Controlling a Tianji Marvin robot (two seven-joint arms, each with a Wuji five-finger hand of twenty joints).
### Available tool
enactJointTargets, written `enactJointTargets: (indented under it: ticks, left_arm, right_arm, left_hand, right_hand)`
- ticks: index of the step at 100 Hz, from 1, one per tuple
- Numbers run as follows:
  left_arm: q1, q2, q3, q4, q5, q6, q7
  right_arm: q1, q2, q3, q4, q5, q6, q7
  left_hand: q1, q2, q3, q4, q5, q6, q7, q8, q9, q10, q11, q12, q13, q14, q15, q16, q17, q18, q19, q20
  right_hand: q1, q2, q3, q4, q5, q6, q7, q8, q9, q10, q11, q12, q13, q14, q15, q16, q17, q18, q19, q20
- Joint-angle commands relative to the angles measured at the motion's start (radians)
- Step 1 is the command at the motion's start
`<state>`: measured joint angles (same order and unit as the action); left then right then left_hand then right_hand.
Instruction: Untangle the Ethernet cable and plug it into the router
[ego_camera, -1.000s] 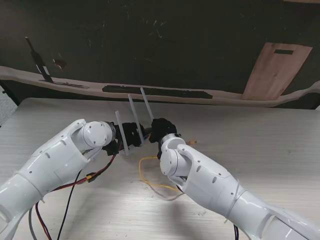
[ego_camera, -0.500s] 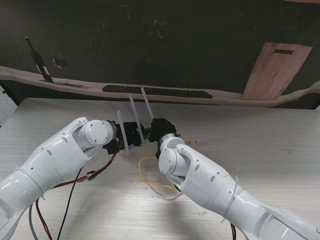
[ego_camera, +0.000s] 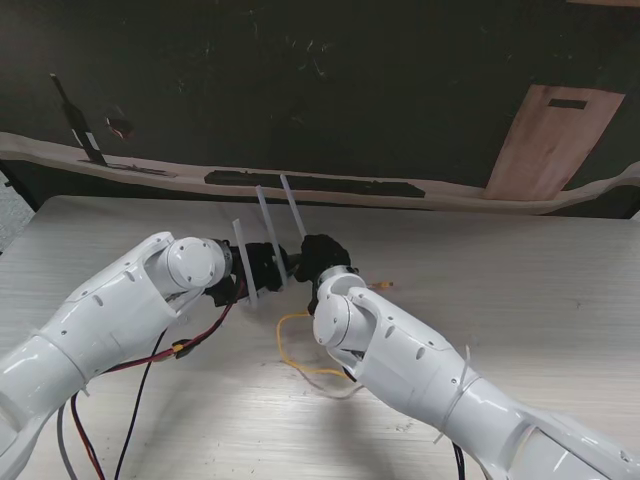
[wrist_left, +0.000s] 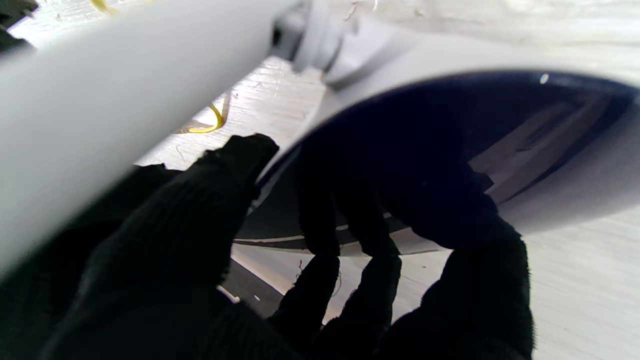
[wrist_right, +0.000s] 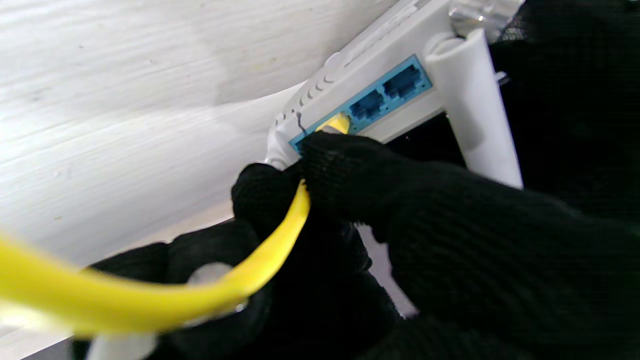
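The white router (wrist_right: 380, 60) sits between my two hands, its antennas (ego_camera: 266, 240) sticking up. My left hand (ego_camera: 262, 266), in a black glove, is shut on the router's body (wrist_left: 450, 55), fingers (wrist_left: 350, 220) curled over its dark underside. My right hand (ego_camera: 322, 256) is shut on the yellow Ethernet cable (wrist_right: 270, 250). Its thumb and fingers (wrist_right: 350, 175) pinch the plug end (wrist_right: 339, 123) right at the blue port strip (wrist_right: 385, 92). The rest of the cable (ego_camera: 300, 350) loops on the table nearer to me, under my right forearm. I cannot tell how deep the plug sits.
Red and black wires (ego_camera: 150, 365) trail along my left arm. The white wooden table (ego_camera: 520, 270) ends at a dark wall behind, where a wooden board (ego_camera: 555, 140) leans at the far right.
Both arms shifted slightly left; the antennas tilted a little. Both grips are unchanged.
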<state>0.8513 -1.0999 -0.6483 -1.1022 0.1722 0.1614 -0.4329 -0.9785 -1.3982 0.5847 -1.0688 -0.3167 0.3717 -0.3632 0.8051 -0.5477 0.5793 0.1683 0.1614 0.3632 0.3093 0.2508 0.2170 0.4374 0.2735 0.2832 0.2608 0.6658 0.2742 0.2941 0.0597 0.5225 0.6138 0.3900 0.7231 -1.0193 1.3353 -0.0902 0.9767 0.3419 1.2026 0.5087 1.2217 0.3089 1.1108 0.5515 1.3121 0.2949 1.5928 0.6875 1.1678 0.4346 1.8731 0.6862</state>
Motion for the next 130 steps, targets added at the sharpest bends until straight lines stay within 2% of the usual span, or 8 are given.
enactJointTargets:
  ticks: [1,40,67,94,109,121,127,130]
  left_arm:
    - [0.079,-0.027,0.056,0.046,-0.027,-0.002,-0.083]
    - [0.067,-0.034,0.074,0.057,-0.048,-0.032,-0.092]
    - [0.053,-0.046,0.096,0.083,-0.079,-0.061,-0.100]
    - [0.044,-0.043,0.111,0.081,-0.084,-0.078,-0.116]
    - [0.061,-0.036,0.084,0.062,-0.060,-0.053,-0.098]
    - [0.069,-0.027,0.069,0.047,-0.026,-0.026,-0.087]
    - [0.075,-0.024,0.055,0.039,-0.013,-0.014,-0.081]
    - [0.079,-0.022,0.049,0.036,-0.007,-0.008,-0.078]
  right_arm:
    - [-0.008,-0.032,-0.018,0.004,0.011,-0.015,0.028]
    - [0.002,-0.058,-0.029,0.043,0.041,-0.028,0.016]
    - [0.007,-0.079,-0.039,0.080,0.064,-0.059,0.000]
    - [0.012,-0.086,-0.046,0.105,0.060,-0.085,-0.014]
    - [0.005,-0.066,-0.038,0.091,0.028,-0.095,-0.019]
    - [-0.003,-0.041,-0.028,0.060,-0.006,-0.076,-0.010]
    - [-0.008,-0.028,-0.025,0.047,-0.029,-0.073,-0.006]
    - [-0.011,-0.022,-0.022,0.039,-0.037,-0.071,-0.005]
  left_hand:
    - [0.257,0.166,0.252,0.040,0.129,-0.094,0.164,0.055,0.154,-0.143,0.195,0.070,0.245,-0.321,0.307,0.101,0.234,-0.292,0.315,0.066]
    - [0.260,0.154,0.289,0.022,0.134,-0.088,0.172,0.059,0.170,-0.139,0.207,0.078,0.278,-0.334,0.313,0.102,0.274,-0.305,0.316,0.057]
    - [0.268,0.131,0.318,-0.012,0.138,-0.090,0.180,0.064,0.178,-0.138,0.212,0.081,0.300,-0.346,0.316,0.102,0.299,-0.302,0.317,0.017]
    - [0.264,0.138,0.319,-0.034,0.135,-0.093,0.182,0.066,0.177,-0.140,0.210,0.081,0.302,-0.347,0.315,0.103,0.299,-0.304,0.326,-0.007]
    - [0.261,0.146,0.311,-0.030,0.135,-0.088,0.180,0.064,0.176,-0.139,0.209,0.080,0.297,-0.342,0.315,0.105,0.292,-0.303,0.332,-0.005]
    - [0.258,0.154,0.301,-0.023,0.135,-0.089,0.178,0.063,0.174,-0.139,0.208,0.080,0.292,-0.340,0.314,0.104,0.287,-0.304,0.334,0.001]
    - [0.258,0.156,0.298,-0.019,0.136,-0.089,0.176,0.063,0.174,-0.138,0.208,0.080,0.292,-0.338,0.314,0.104,0.286,-0.303,0.335,0.005]
    - [0.257,0.157,0.296,-0.017,0.137,-0.090,0.175,0.062,0.173,-0.139,0.208,0.079,0.291,-0.337,0.314,0.104,0.285,-0.304,0.335,0.006]
  right_hand:
    - [0.116,0.102,0.082,0.024,0.005,-0.061,0.012,-0.018,0.115,0.218,0.112,0.021,-0.004,-0.197,0.080,0.028,0.025,-0.263,0.211,-0.001]
    - [0.123,0.105,0.074,0.018,0.003,-0.047,0.000,-0.010,0.112,0.222,0.107,0.026,-0.004,-0.197,0.072,0.026,0.024,-0.259,0.203,-0.001]
    - [0.123,0.114,0.064,0.011,0.002,-0.048,-0.007,-0.002,0.109,0.220,0.107,0.033,-0.004,-0.208,0.059,0.021,0.022,-0.251,0.192,0.001]
    - [0.109,0.122,0.053,0.003,-0.010,-0.067,-0.012,0.003,0.100,0.204,0.101,0.037,-0.004,-0.211,0.047,0.017,0.018,-0.241,0.173,0.004]
    - [0.076,0.128,0.050,-0.015,-0.025,-0.062,-0.012,-0.087,0.099,0.195,0.042,0.005,-0.007,-0.119,-0.016,-0.009,0.007,-0.142,0.101,0.009]
    - [0.024,0.108,0.019,-0.050,-0.128,-0.064,-0.050,-0.221,-0.005,0.195,-0.005,-0.097,-0.012,-0.019,-0.151,-0.091,-0.019,0.019,-0.045,-0.044]
    - [-0.034,0.092,-0.037,-0.096,-0.208,-0.082,-0.065,-0.280,-0.077,0.186,-0.022,-0.090,-0.017,0.029,-0.229,-0.153,-0.040,0.104,-0.125,-0.103]
    - [-0.075,0.114,-0.061,-0.101,-0.234,-0.091,-0.099,-0.296,-0.112,0.184,-0.038,-0.092,-0.020,0.052,-0.275,-0.183,-0.052,0.147,-0.167,-0.134]
